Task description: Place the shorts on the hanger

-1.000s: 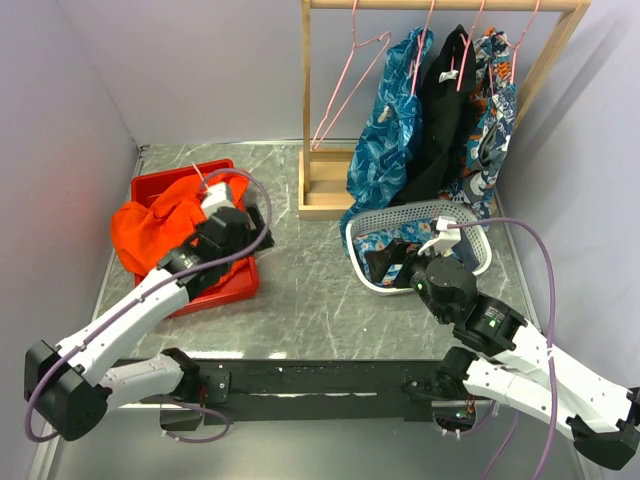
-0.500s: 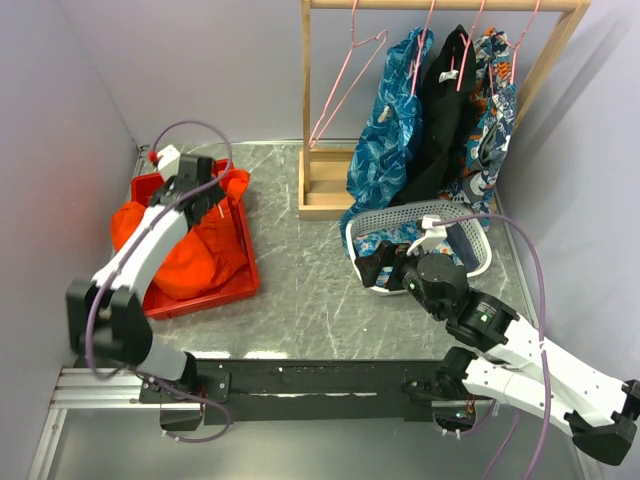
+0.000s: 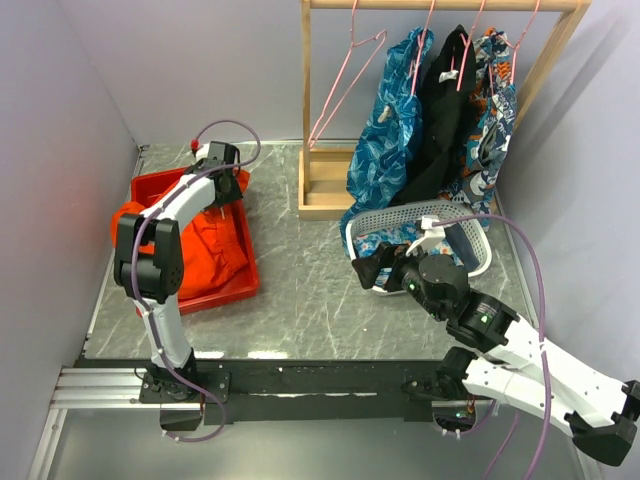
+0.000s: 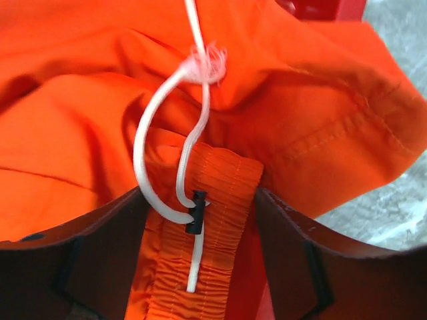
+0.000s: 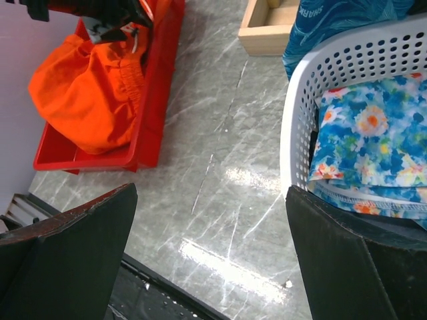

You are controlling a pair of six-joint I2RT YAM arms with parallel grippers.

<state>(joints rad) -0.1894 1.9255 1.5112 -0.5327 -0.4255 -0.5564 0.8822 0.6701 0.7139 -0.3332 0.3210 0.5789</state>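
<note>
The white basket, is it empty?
No, a blue flowery cloth lies inside the white basket.

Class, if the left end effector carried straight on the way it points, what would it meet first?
The shorts: their waistband and drawstring lie between the left end effector's open fingers, apparently very close.

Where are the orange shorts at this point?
Top view: the shorts lie bunched in the red bin at the left of the table, spilling over its left rim. The left hand straddles their waistband at the bin's far end.
</note>
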